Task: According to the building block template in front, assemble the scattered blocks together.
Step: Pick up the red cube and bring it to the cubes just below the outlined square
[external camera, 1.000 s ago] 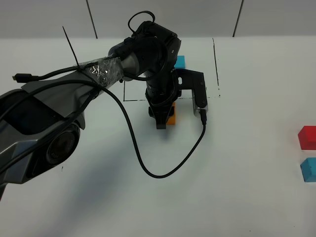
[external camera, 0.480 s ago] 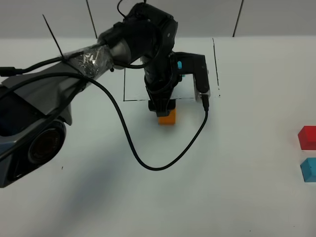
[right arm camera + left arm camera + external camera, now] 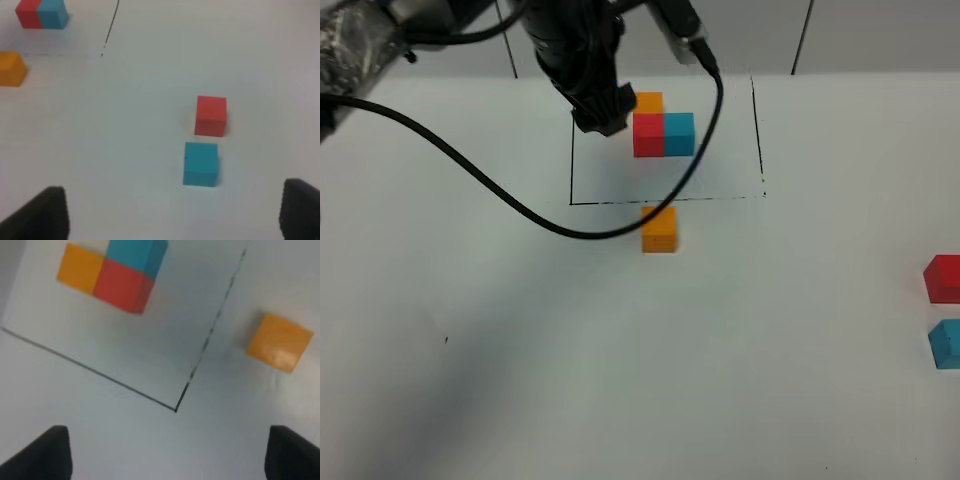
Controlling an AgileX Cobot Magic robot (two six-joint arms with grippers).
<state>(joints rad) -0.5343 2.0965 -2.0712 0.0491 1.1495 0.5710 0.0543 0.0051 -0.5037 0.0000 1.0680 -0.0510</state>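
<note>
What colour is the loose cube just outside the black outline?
Orange: the small orange matte cube shows best in the exterior high view.

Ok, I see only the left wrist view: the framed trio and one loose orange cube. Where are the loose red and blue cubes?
Observer: The red cube and the blue cube lie far to the right of the black outline, at the high view's right edge, with a gap between them.
Operator: Is the right gripper holding anything?
Observer: No. The right gripper is open and empty, and both cubes lie ahead of it.
</note>
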